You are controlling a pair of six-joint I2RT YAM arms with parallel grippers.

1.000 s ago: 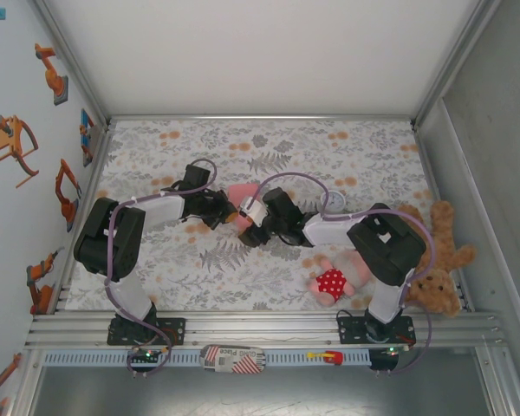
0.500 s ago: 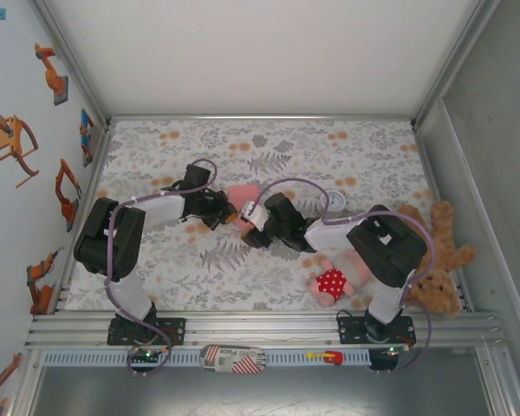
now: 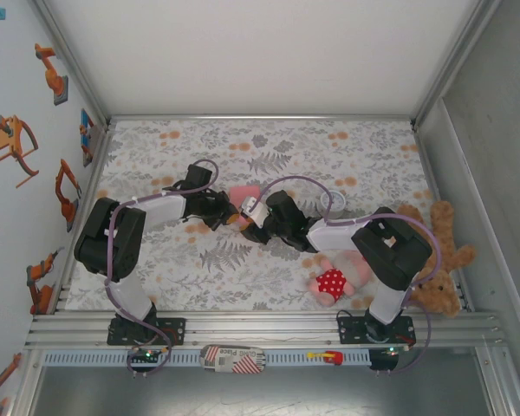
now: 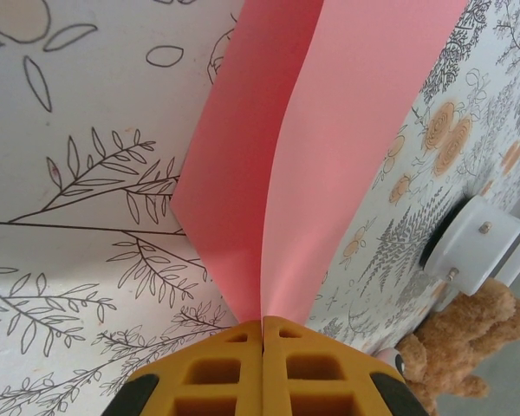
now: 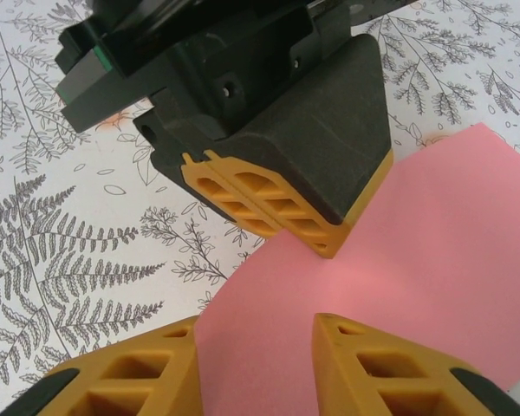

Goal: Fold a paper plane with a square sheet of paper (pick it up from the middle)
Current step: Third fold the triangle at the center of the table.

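Paper sheet [image 4: 329, 156], pinched by left gripper [image 4: 262, 328]

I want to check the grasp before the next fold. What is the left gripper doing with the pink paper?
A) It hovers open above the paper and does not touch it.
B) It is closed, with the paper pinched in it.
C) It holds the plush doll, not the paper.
B: in the left wrist view the left gripper is closed and the pink paper comes out from between its fingers. The right gripper is the open one.
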